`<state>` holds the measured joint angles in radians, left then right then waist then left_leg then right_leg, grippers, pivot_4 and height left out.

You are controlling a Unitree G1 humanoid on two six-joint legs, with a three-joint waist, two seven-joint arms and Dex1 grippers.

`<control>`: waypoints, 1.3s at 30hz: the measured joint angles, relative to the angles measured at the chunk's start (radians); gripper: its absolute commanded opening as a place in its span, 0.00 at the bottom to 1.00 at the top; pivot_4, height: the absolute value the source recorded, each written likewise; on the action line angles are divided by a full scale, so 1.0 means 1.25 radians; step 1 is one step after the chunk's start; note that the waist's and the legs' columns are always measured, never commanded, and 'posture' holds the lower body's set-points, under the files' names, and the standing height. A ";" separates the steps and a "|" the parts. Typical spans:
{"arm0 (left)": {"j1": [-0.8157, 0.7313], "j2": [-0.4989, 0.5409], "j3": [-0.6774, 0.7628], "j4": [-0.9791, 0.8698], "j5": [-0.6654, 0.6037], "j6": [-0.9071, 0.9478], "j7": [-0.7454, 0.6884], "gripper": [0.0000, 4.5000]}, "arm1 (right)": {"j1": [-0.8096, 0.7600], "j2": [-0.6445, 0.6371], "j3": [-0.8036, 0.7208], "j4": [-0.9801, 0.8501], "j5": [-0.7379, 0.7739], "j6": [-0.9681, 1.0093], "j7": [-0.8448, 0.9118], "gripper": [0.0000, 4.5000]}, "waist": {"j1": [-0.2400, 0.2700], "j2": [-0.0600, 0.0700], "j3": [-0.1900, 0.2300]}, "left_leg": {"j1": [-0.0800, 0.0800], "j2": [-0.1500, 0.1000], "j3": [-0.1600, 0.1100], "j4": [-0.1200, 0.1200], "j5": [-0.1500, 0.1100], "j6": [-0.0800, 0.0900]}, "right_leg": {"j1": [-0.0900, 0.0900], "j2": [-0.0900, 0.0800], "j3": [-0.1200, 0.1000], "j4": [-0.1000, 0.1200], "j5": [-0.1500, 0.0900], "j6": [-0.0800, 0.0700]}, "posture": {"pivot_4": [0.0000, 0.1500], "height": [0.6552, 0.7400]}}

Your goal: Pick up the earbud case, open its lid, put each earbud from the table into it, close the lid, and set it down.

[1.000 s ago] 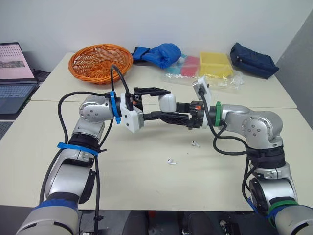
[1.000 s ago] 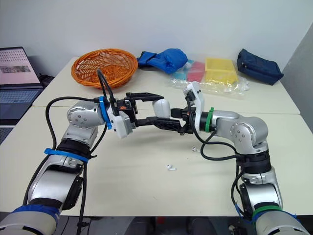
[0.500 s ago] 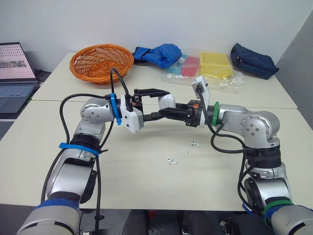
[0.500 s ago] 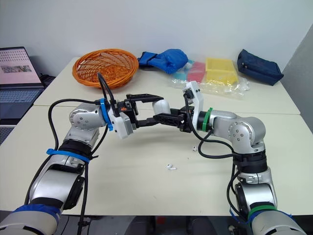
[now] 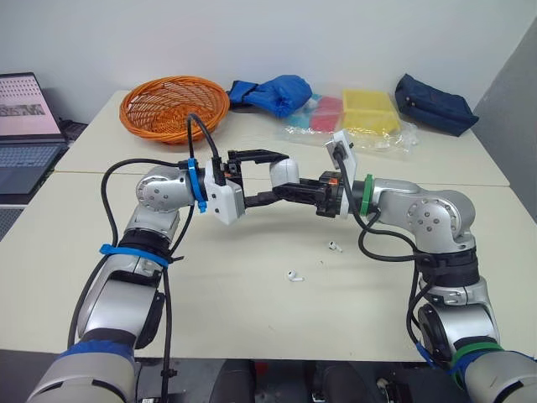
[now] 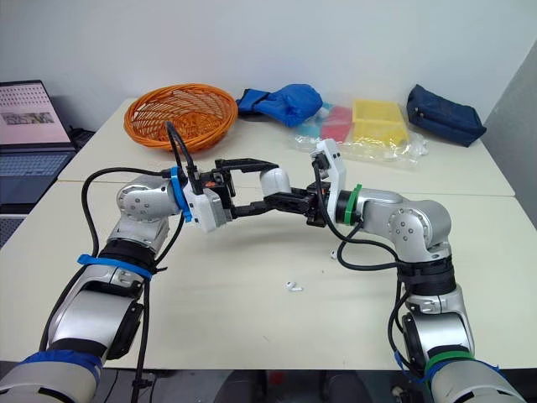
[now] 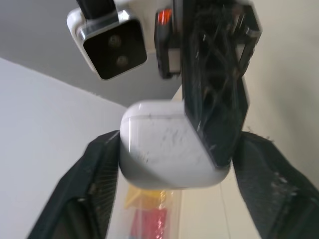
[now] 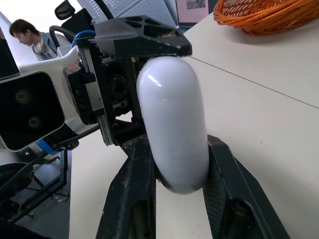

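The white earbud case (image 5: 285, 174) hangs above the middle of the table between my two grippers, lid closed. My right gripper (image 5: 291, 185) reaches in from the right and is shut on the case (image 8: 174, 129), one finger on each side. My left gripper (image 5: 277, 176) comes from the left and stands open around the same case (image 7: 164, 149); one finger is close against it and the other is clear of it. Two white earbuds lie on the table below: one earbud (image 5: 334, 247) under the right wrist, the other earbud (image 5: 294, 275) nearer the front.
At the back of the table are an orange basket (image 5: 174, 107), a blue cloth (image 5: 273, 91), yellow and red items in clear plastic (image 5: 367, 113) and a navy pouch (image 5: 436, 102). A laptop (image 5: 25, 126) sits far left. A person (image 8: 30, 32) sits in the background.
My right gripper moved in toward the left and closed its fingers on the case. The left gripper's fingers spread wider around it.
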<state>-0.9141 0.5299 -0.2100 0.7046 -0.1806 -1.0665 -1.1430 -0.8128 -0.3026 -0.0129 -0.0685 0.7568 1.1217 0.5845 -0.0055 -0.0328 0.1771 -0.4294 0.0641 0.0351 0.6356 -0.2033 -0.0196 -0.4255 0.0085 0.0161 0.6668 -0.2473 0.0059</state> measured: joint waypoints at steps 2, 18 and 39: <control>0.001 0.007 -0.002 -0.027 -0.033 0.045 -0.038 1.00 | 0.000 -0.001 -0.003 0.004 -0.001 -0.005 -0.001 0.19 | 0.000 0.000 0.000 | 0.000 0.000 0.000 0.000 0.000 0.000 | 0.000 0.000 0.000 0.000 0.000 0.000 | 1.00 1.00; -0.144 0.141 -0.015 -0.095 -0.101 0.617 -0.290 1.00 | 0.047 -0.169 0.233 -0.042 -0.290 -0.296 0.077 0.19 | -0.007 0.000 0.000 | 0.000 0.000 -0.002 0.008 0.000 0.000 | -0.001 0.002 0.000 0.009 -0.003 0.003 | 1.00 1.00; -0.223 0.056 -0.148 -0.072 0.077 0.814 -0.350 0.69 | 0.033 -0.081 0.295 -0.052 -0.449 -0.359 0.089 0.19 | -0.019 0.000 0.001 | -0.002 0.002 -0.002 0.008 0.000 0.000 | -0.005 0.004 0.000 0.011 -0.005 0.000 | 1.00 1.00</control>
<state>-1.1928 0.5998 -0.3953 0.6148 -0.0844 -0.0494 -1.5802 -0.7715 -0.4044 0.3560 -0.1334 0.1958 0.6733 0.6958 -0.0289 -0.0324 0.1779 -0.4314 0.0664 0.0323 0.6453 -0.2033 -0.0196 -0.4314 0.0130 0.0166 0.6808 -0.2534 0.0057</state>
